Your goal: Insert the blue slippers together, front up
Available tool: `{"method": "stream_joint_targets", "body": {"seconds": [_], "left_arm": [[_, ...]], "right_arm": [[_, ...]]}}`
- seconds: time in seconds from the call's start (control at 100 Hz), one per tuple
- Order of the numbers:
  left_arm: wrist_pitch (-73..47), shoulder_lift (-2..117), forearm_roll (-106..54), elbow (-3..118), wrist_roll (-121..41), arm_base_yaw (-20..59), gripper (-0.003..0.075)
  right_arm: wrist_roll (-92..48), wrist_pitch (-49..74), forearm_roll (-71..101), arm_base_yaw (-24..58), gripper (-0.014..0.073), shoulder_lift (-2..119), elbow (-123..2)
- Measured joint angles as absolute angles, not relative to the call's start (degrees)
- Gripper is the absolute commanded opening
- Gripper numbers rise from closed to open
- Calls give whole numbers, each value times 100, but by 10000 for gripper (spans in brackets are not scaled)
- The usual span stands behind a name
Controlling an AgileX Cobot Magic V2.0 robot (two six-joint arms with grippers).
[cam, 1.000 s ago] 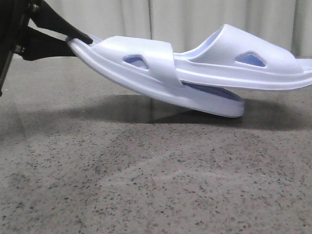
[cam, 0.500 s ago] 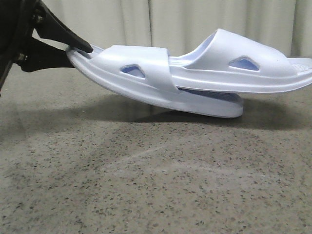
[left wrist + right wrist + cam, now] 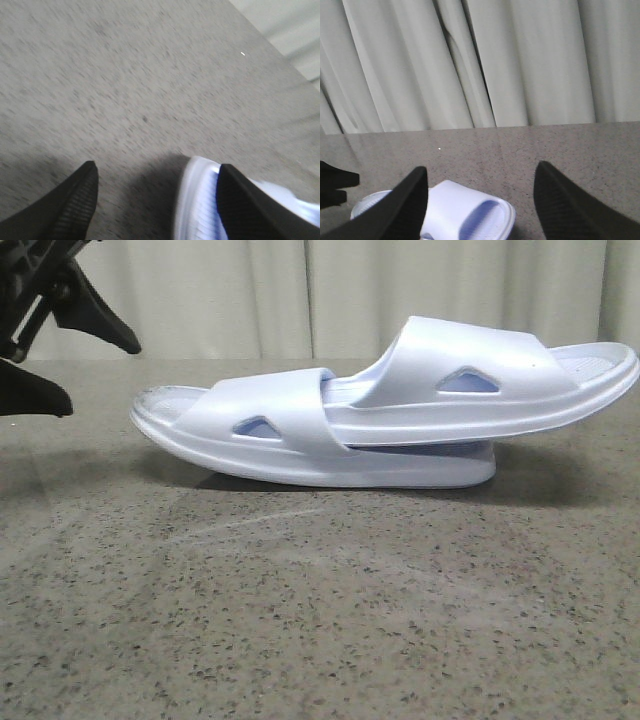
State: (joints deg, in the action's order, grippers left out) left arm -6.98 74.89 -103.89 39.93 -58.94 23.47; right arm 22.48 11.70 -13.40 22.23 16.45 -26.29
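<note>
- Now nested on the speckled grey tabletop [image 3: 320, 620]: two pale blue slippers, one pushed under the strap of the other.
- Lower slipper [image 3: 270, 435] lying flat on its sole, near the middle of the front view, toe end at nine o'clock.
- Upper slipper [image 3: 480, 385] threaded through the lower strap, resting on the lower footbed, tilted, with its free end raised toward three o'clock and reaching the frame edge.
- Triangular cutouts visible in both straps.
- Left gripper [image 3: 50, 365] at ten o'clock in the front view, black fingers spread wide, clear of the lower slipper's toe end, holding nothing.
- In the left wrist view, blurred: fingers [image 3: 75, 205] apart, slipper edge [image 3: 197, 200] just beside one of them.
- Right gripper [image 3: 480, 205] seen only in its own wrist view, fingers spread, empty, above the nested pair [image 3: 465, 217].
- Pale pleated curtain [image 3: 520, 60] behind the table.
</note>
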Motion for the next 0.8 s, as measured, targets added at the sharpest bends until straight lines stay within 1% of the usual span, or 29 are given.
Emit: {"method": "stream_joint_targets", "body": {"seconds": [0.22,0.39,0.53,0.8], "left_arm": [[-121,6850,-10359,3993,-6731,2347,448],[82,5895,-9785,3862,-6922,2347,447],[142,4943,-9404,3396,-6987,2347,447],[295,2851,-8947,2097,-7055,2347,447]], "right_arm": [[2248,1591,-1810,2223,395,1645,-2629],[2248,1788,-2157,2223,395,1645,-2629],[2248,1983,-2469,2223,393,1645,-2629],[2248,2045,-2689,2223,393,1645,-2629]]}}
